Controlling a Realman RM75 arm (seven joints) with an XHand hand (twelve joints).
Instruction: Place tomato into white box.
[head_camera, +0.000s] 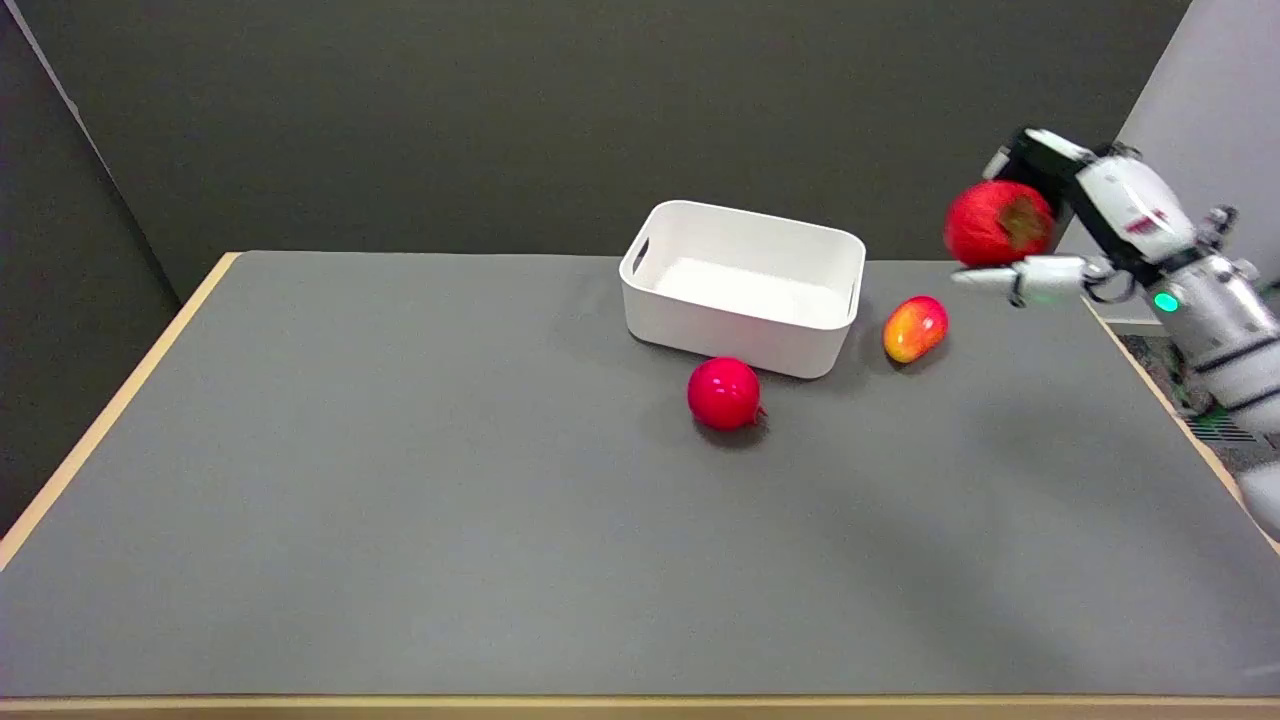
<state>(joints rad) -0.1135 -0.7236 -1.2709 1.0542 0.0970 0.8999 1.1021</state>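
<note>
My right hand (1065, 225) is raised above the table's far right edge and holds a red tomato (995, 222) with a greenish-brown stem patch; fingers wrap it from above and below. The tomato hangs in the air to the right of the white box (742, 288), well apart from it and higher than its rim. The white box stands open and holds nothing that I can see, near the table's back middle.
A red pomegranate-like fruit (725, 393) lies just in front of the box. A red-yellow mango (914, 328) lies to the box's right, below the held tomato. The grey table (400, 480) has a wooden rim; its right edge runs under my arm.
</note>
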